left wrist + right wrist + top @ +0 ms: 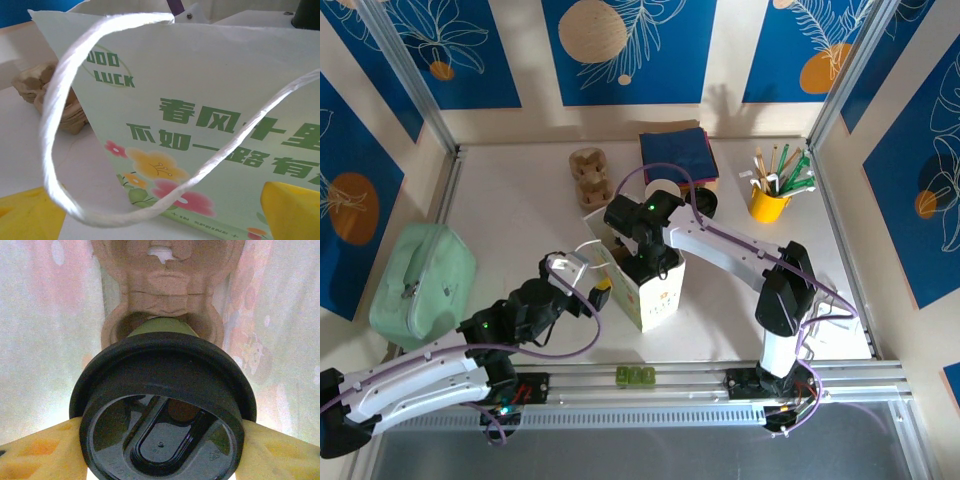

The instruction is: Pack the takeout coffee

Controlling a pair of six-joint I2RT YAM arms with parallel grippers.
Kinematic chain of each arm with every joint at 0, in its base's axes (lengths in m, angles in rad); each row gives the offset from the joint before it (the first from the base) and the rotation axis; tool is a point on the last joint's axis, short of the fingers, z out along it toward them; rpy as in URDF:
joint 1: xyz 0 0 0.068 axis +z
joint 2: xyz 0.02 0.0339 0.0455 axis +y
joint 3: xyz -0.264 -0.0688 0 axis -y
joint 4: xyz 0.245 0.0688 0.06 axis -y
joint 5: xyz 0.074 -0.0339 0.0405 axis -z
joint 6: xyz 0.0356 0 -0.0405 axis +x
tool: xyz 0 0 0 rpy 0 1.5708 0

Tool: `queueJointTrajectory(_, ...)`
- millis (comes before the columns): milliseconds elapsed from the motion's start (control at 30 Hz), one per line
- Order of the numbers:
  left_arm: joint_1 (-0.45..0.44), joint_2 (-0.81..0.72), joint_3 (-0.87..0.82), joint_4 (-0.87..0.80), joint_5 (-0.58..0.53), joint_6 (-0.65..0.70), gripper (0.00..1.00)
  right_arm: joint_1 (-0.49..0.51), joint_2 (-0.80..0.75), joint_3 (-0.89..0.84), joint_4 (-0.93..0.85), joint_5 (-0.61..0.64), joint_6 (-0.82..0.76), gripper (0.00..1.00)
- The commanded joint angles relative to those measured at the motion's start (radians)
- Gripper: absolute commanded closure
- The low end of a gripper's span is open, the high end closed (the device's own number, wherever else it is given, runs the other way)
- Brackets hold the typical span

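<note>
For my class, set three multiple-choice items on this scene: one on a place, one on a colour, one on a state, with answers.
1. Where is the takeout coffee? A inside the paper bag; B beside the bag; C above the bag.
2. What colour is its lid? A white; B black; C yellow.
3. How is the left gripper? A shut on the coffee; B shut on nothing; C open.
Answers: 1 A, bag walls surround it; 2 B, the lid is glossy black; 3 C, its yellow fingers stand far apart.
</note>
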Motion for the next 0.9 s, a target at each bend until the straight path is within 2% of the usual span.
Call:
queueJointTrajectory(0,-0.005,-0.004,-0.006,0.015,-0.018,0.011,0.02,-0.001,0.01,-0.004,-0.012,-0.002,-0.009,0.39)
queueJointTrajectory(867,-0.005,0.002,-0.019,0.038,-0.02,-0.008,0.01,-0.01,-0.009,-0.061,0.039,-0.021,0.0,0.39)
